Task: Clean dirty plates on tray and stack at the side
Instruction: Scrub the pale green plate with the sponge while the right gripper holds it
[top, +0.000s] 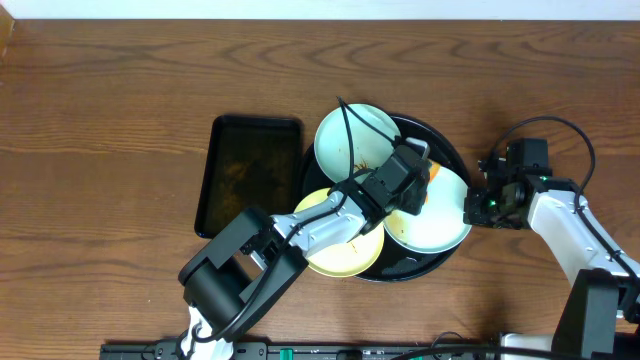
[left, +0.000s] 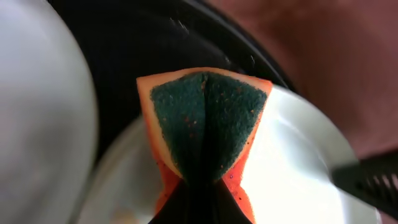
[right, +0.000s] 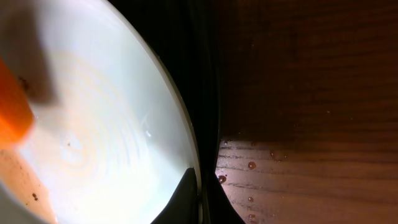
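The round black tray (top: 441, 137) holds three plates: a mint-blue one (top: 352, 142) at the back, a yellow one (top: 345, 252) at the front left, and a mint-blue one (top: 440, 225) at the right. My left gripper (top: 416, 190) is shut on a folded orange sponge with a dark green pad (left: 208, 118), pressed on the right plate (left: 298, 168). My right gripper (top: 474, 207) is shut on that plate's right rim (right: 198, 163). The plate's inside (right: 93, 124) shows faint brown smears. The sponge's orange edge (right: 11, 106) shows at the left of the right wrist view.
A smaller rectangular black tray (top: 250, 175) lies left of the round tray. Bare wood tabletop (top: 120, 110) surrounds both. Water droplets lie on the wood (right: 252, 165) beside the tray rim (right: 199, 62). My left arm reaches across the yellow plate.
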